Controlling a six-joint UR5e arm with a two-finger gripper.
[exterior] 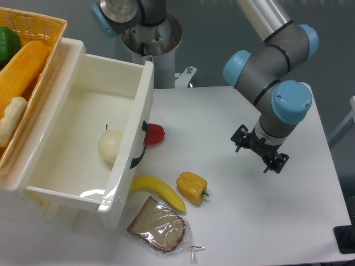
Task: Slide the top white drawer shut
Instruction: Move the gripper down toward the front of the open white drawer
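Note:
The top white drawer is pulled far out of the cream-white cabinet at the left, and its front panel with the black curved handle faces right. A pale round fruit lies inside it. My gripper hangs over the right side of the table, well to the right of the drawer front and touching nothing. It points down, and its black fingers are visible below the wrist.
A red fruit lies just right of the handle. A banana, a yellow pepper and wrapped bread lie in front of the drawer front. A woven orange basket of food sits on the cabinet.

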